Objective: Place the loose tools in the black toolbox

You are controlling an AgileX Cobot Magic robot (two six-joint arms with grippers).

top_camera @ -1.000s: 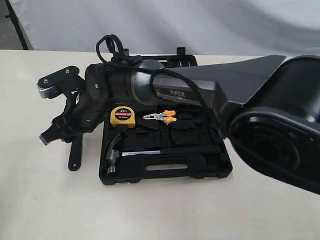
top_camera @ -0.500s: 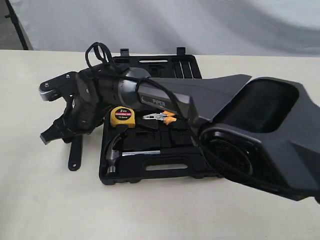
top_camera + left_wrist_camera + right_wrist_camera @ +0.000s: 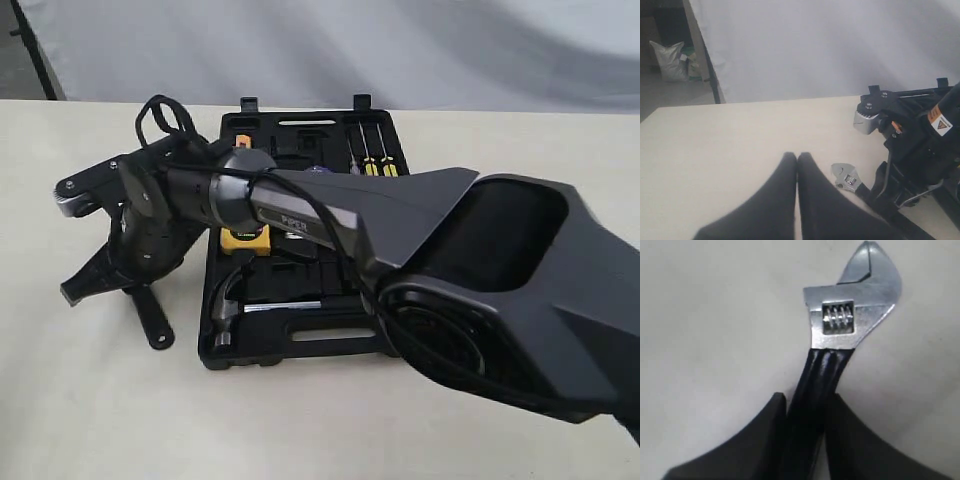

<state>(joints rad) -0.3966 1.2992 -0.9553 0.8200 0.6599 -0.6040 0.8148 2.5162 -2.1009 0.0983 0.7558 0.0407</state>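
Lying in the toolbox, the hammer is done; the wrench is outside it, right tool closing on its handle; left tool together, empty

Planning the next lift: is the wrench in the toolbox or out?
Out. The wrench lies on the table beside the toolbox, handle between the right hand's fingers.

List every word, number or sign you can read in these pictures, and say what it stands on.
"PiPER": on the right arm.
Triangle warning sign: on a white sticker on that arm.
Orange sticker beside it: too small to read.
Tape measure: label mostly hidden, unreadable.
Wrench: no marking shows.
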